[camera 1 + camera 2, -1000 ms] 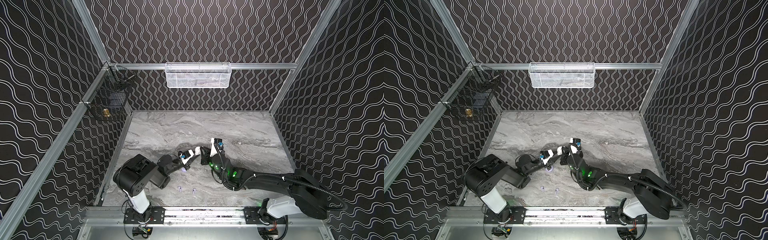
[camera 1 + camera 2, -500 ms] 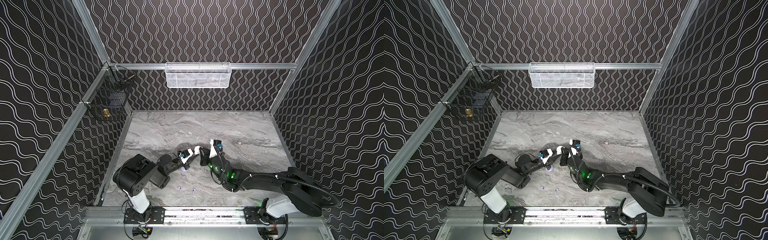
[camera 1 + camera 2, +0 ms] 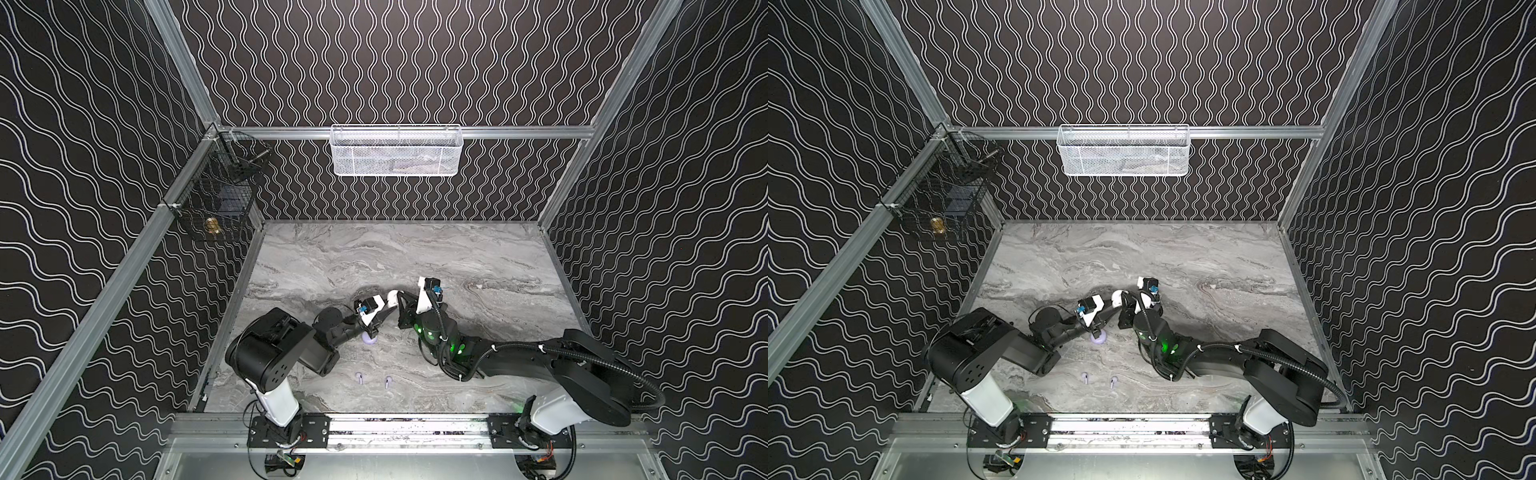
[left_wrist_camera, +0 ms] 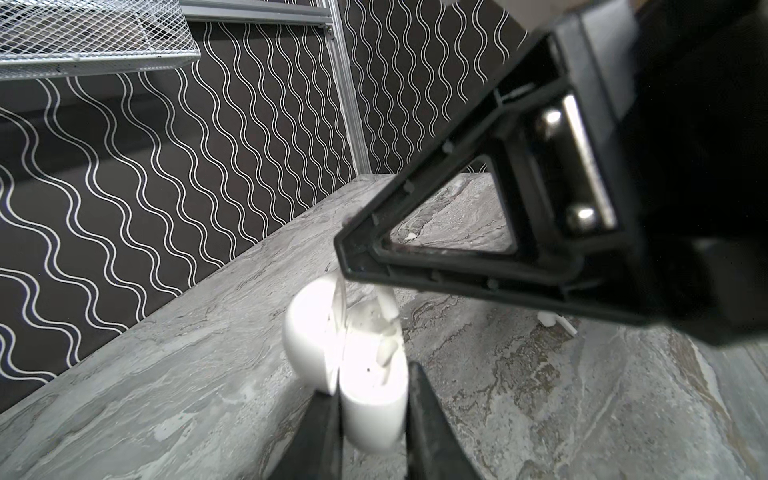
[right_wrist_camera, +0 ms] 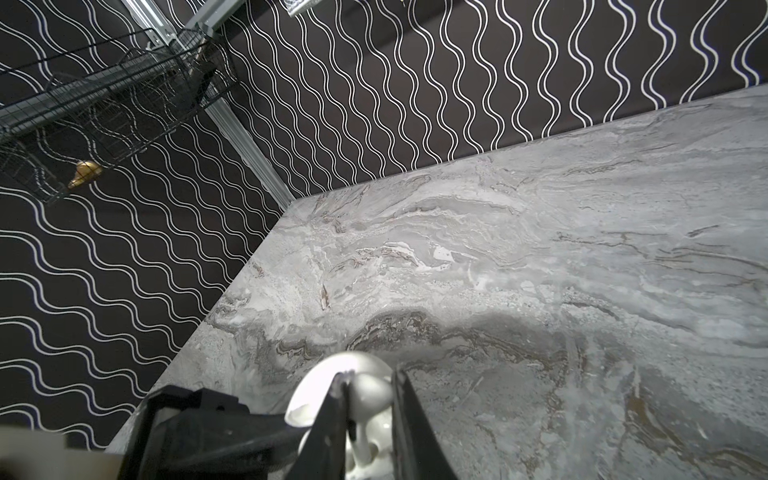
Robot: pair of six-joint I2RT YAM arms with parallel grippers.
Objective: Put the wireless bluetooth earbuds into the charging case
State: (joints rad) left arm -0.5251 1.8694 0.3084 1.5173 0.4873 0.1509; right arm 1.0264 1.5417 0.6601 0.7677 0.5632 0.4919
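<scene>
My left gripper [image 4: 372, 399] is shut on the body of a white round charging case [image 4: 374, 415], whose lid [image 4: 307, 336] stands open. My right gripper [image 5: 370, 386] is shut on the head of a white earbud [image 5: 370, 392]. Its stem points down into the open case [image 5: 320, 382]. In the left wrist view the earbud [image 4: 386, 307] hangs from the right fingers [image 4: 436, 257] just over the case's sockets. In both top views the two grippers [image 3: 386, 311] [image 3: 401, 301] meet at the white case [image 3: 392, 296] [image 3: 1116, 296] near the table's middle.
A lavender round case [image 3: 370, 338] [image 3: 1099, 338] sits on the marble table under the left arm. Two pale lavender earbuds [image 3: 359, 377] [image 3: 388, 380] lie nearer the front rail. A white mesh basket [image 3: 397, 151] and a black wire basket [image 3: 220, 195] hang on the walls.
The right gripper has edged slightly closer over the case with the earbud. The left gripper and the case have stayed in place.
</scene>
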